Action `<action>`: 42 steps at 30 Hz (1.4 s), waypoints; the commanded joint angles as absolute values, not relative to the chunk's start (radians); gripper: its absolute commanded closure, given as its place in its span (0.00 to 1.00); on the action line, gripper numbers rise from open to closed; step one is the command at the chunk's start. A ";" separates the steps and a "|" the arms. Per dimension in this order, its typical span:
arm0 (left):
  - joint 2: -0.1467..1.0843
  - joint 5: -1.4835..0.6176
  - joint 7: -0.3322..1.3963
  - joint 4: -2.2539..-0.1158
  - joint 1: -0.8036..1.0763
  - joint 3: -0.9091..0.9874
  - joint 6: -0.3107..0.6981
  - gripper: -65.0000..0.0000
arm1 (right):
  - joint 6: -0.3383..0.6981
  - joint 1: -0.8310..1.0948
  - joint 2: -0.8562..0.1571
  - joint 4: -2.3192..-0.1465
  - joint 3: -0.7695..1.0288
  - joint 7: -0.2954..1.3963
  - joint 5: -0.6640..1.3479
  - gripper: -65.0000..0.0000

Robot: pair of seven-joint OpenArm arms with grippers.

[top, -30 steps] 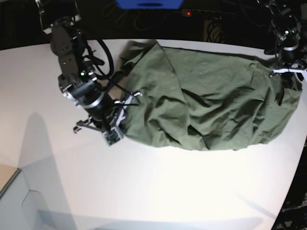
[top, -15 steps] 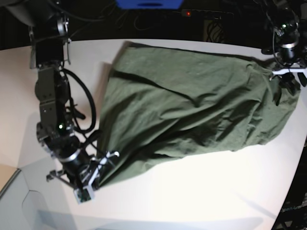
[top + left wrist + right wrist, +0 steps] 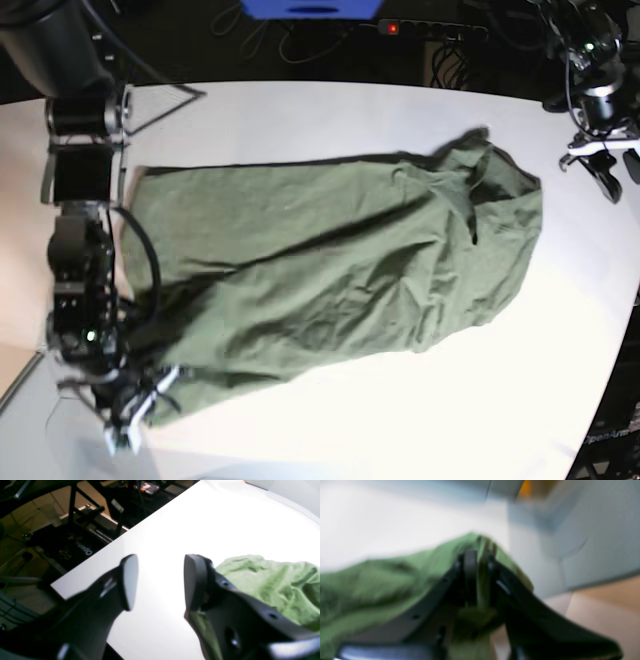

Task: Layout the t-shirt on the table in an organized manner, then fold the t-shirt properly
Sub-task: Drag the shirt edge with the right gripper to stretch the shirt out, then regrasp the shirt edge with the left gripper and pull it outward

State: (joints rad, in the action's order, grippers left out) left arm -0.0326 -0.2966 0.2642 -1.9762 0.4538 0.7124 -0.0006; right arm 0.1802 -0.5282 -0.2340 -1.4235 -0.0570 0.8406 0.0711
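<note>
The olive-green t-shirt point(image 3: 330, 270) lies stretched across the white table point(image 3: 330, 120), from the front left corner to the far right. My right gripper point(image 3: 148, 397) is at the table's front left edge and is shut on the shirt's lower corner. The blurred right wrist view shows green cloth point(image 3: 382, 580) pinched in that gripper point(image 3: 480, 572). My left gripper point(image 3: 610, 168) is open and empty at the table's far right edge, apart from the shirt. In the left wrist view, that gripper point(image 3: 160, 582) has its pads wide apart over bare table point(image 3: 200, 517), with the shirt point(image 3: 275, 585) beside it.
A blue object point(image 3: 310, 8), a power strip with a red light point(image 3: 392, 27) and cables lie beyond the table's back edge. Black stands and equipment point(image 3: 75, 542) are below the table edge near my left gripper. A pale grey surface point(image 3: 40, 440) shows at the front left corner.
My right gripper has pulled the shirt's corner toward the front left, stretching the cloth out. My left gripper is still open, and the shirt's right end has slid left, away from it.
</note>
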 commanded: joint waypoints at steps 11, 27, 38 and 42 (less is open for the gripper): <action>0.038 -0.294 0.291 -1.850 0.242 0.688 -0.002 0.55 | 0.176 -0.262 -0.228 -1.728 0.025 0.808 0.077 0.46; 0.125 -0.294 0.478 -1.234 -0.234 0.516 -0.002 0.55 | 0.176 0.068 -0.179 -1.906 0.030 0.803 0.071 0.46; 0.157 -0.291 0.315 -1.010 -0.277 0.311 -0.012 0.55 | 0.176 0.084 -0.186 -1.906 0.030 0.808 0.071 0.46; 0.171 -0.291 0.315 -0.937 -0.289 0.306 -0.012 0.56 | 0.176 0.084 -0.191 -1.906 0.031 0.808 0.071 0.46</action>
State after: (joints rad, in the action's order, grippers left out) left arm 0.1642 -0.2890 0.3111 -0.9287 -0.2798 0.3046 -0.0074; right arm 0.1799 0.0956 -0.1822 -1.8889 0.0269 0.8314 0.0738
